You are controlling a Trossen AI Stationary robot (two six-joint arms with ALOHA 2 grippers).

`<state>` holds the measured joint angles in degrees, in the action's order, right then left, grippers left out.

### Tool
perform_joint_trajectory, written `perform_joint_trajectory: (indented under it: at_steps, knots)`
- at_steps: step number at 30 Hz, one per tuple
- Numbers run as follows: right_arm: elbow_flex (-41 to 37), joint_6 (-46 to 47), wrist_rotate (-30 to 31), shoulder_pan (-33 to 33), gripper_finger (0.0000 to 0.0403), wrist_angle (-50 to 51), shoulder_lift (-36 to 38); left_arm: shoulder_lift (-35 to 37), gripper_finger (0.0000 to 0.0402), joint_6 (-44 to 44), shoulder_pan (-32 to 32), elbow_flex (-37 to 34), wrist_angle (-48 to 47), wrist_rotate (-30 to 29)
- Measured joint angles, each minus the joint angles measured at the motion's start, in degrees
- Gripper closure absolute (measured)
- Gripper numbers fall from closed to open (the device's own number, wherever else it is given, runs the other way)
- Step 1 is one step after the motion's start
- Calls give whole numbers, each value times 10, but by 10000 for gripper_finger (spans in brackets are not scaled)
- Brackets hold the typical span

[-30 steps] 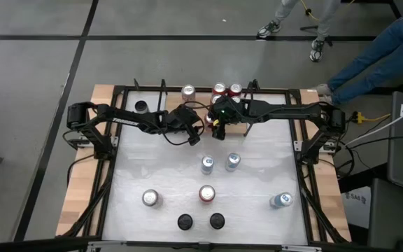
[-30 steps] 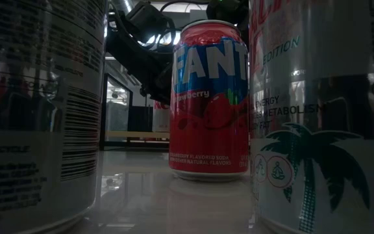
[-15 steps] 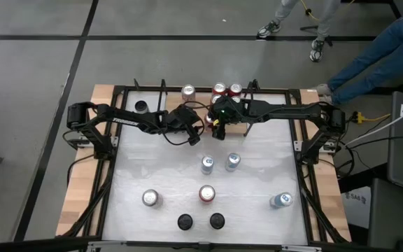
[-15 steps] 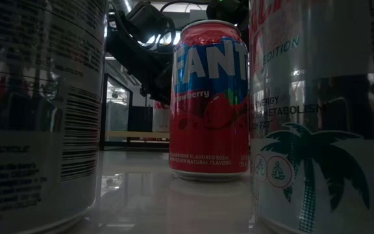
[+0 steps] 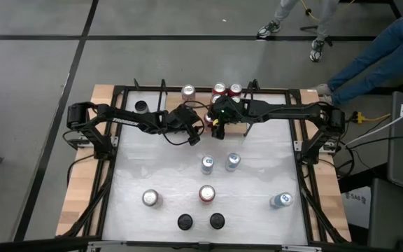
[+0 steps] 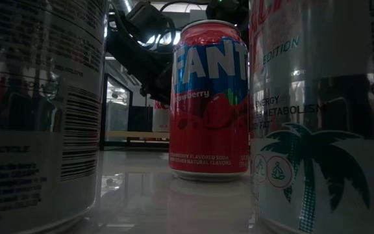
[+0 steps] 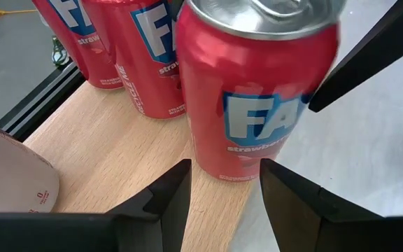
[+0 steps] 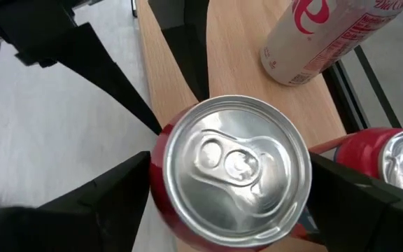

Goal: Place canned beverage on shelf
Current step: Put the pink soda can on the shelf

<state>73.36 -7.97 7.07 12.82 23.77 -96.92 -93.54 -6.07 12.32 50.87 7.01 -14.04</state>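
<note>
White table top (image 5: 166,168) with scattered cans carries, at its far edge, the small light-wood shelf (image 7: 128,157), where four other red cans (image 7: 110,49) already stand. The red strawberry soda can (image 8: 238,162) stands upright at the shelf's table-side edge, directly between the wide-spread fingers of the right end effector (image 8: 229,189), apparently just let go. The left end effector (image 7: 222,189), fingers partly open, points at it from just beside.

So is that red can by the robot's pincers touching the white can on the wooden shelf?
Apart. The right wrist view looks down on the red can and shows a bare strip of the shelf between it and the white can.
</note>
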Motion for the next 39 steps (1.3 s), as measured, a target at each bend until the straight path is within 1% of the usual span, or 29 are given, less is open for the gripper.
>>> perform_joint_trajectory:
  at_steps: [4, 8, 20, 27, 33, 36, 39]
  knots:
    - [0, 0, 0, 0, 32, 0, 0, 0, 239, 0, 0, 0, 0, 0]
    - [0, 0, 0, 0, 15, -1, 0, 0, 239, 0, 0, 0, 0, 0]
    - [0, 1, 0, 0, 19, 4, 0, 0, 239, 0, 0, 0, 0, 0]
    - [0, 1, 4, 0, 19, 16, 23, 13, 239, 2, 0, 0, -15, 0]
    - [1, 3, 9, 0, 19, 73, 54, 21, 239, 2, 0, 0, -20, 3]
    - [1, 19, 8, -1, 20, 105, 68, 21, 239, 2, 0, 0, -21, 3]
    - [1, 39, -11, -1, 19, 140, 79, 21, 239, 2, 0, 0, -21, 4]
